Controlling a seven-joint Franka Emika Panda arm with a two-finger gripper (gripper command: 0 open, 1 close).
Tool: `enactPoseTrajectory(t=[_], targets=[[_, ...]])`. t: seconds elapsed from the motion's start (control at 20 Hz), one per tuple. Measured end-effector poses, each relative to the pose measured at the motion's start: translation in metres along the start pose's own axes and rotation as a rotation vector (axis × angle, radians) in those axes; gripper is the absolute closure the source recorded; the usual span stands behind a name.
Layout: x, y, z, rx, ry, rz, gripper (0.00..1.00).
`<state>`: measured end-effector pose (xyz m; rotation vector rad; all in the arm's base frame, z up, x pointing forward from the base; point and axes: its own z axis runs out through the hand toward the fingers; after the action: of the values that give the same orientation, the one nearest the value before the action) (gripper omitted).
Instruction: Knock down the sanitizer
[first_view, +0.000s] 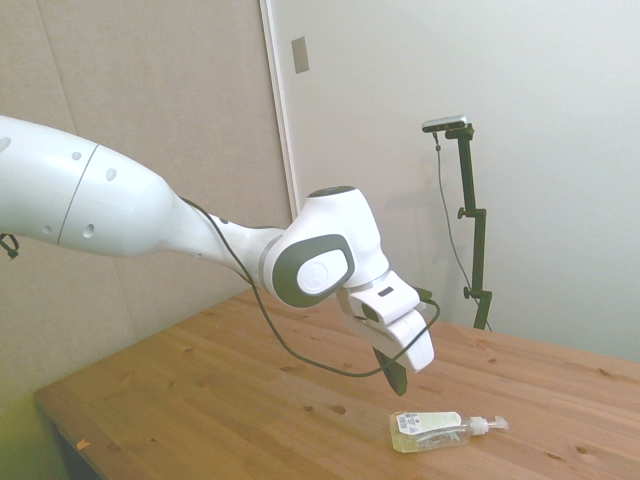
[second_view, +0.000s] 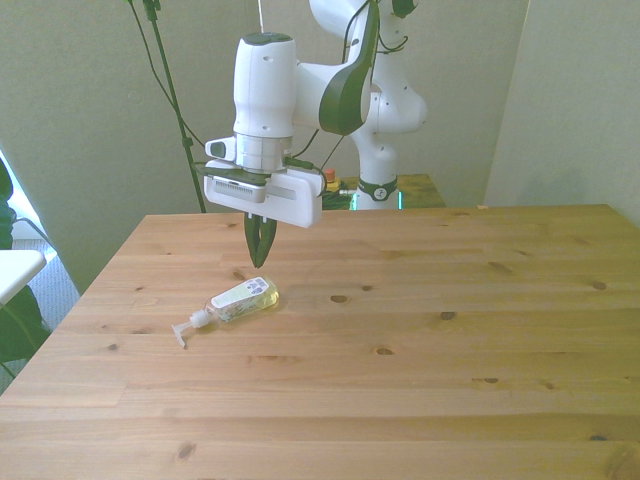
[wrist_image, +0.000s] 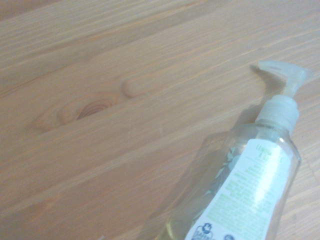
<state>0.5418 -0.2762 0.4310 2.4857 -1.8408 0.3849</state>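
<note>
The sanitizer (second_view: 238, 300) lies flat on its side on the wooden table (second_view: 420, 330), its white pump nozzle pointing toward the front view's left. In the side view the sanitizer (first_view: 435, 430) rests just below and past the gripper. My gripper (second_view: 258, 258) hangs a little above the table, just behind the bottle, fingers pressed together and holding nothing. The gripper (first_view: 398, 385) does not touch the bottle. Close up, the wrist view shows the sanitizer (wrist_image: 250, 195) with its label facing up and pale liquid inside.
A dark knot (second_view: 340, 298) marks the wood right of the bottle in the front view. A leafy plant (second_view: 15, 320) stands off the table at the front view's left edge. A grey wall lies behind the table.
</note>
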Motion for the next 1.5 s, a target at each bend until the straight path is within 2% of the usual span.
enactPoseTrajectory(t=[0.3,0.35,0.85,1.5], targets=[[0.023,-0.001,0.004,-0.001,0.003,0.028,1.0],[0.026,-0.001,0.005,-0.002,0.002,0.031,0.0],[0.023,-0.006,-0.004,-0.006,-0.023,-0.011,0.0],[-0.051,-0.003,-0.045,0.021,-0.064,-0.118,0.0]])
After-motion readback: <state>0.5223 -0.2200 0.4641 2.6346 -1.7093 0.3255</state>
